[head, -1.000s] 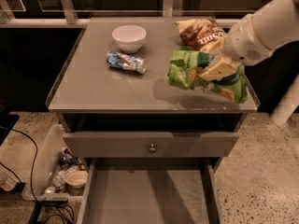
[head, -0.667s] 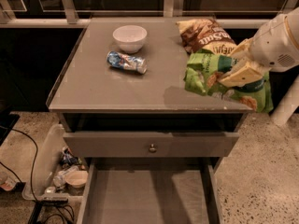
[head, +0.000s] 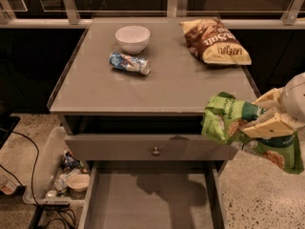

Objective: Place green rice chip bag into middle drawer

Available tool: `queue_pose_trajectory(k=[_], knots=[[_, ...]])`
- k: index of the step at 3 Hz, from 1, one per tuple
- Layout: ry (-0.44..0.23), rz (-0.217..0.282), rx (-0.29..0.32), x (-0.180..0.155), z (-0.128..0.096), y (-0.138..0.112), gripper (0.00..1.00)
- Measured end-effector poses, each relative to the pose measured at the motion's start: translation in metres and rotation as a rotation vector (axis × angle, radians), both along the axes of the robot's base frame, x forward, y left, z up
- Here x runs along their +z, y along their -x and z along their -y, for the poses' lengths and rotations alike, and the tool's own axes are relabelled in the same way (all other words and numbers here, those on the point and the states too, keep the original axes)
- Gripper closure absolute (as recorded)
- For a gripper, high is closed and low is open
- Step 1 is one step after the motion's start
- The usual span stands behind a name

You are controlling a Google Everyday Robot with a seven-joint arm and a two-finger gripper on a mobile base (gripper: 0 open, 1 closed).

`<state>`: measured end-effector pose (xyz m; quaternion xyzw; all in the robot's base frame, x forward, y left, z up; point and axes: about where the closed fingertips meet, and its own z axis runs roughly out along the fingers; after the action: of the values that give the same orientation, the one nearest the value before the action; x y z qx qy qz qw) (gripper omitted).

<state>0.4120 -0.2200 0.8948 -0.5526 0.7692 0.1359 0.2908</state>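
While it hangs in the air just off the front right corner of the bench [head: 157, 87], the green rice chip bag [head: 223, 120] is crumpled and tilted, its lower end drooping toward the speckled floor on the right. The claw [head: 252, 116] is clamped on the bag's middle, its pale cream fingers [head: 269, 127] pressed into the foil from the right, with the white arm reaching in from the picture's right edge. Below and to the left of the bag, the middle drawer [head: 152, 199] stands pulled out, its plain grey floor in shadow. Above it sits a grey drawer front [head: 119, 148] with a small round knob [head: 156, 151]. On the bench top, well apart from the bag, lie a brown-and-yellow chip bag [head: 214, 41] at the back right, a white bowl [head: 132, 38] at the back, and a blue-and-silver drink can [head: 128, 63] just in front of the bowl. A clear bin [head: 45, 168] of odds and ends stands on the floor at the left.
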Motion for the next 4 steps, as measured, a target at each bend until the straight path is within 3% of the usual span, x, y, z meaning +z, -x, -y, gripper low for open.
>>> queue_pose_trajectory(k=[2, 3, 4], knots=[[0.002, -0.012, 0.009, -0.008, -0.009, -0.003, 1.00], [-0.020, -0.051, 0.013, -0.060, -0.031, -0.014, 1.00], [-0.078, -0.049, -0.029, -0.124, -0.044, -0.034, 1.00]])
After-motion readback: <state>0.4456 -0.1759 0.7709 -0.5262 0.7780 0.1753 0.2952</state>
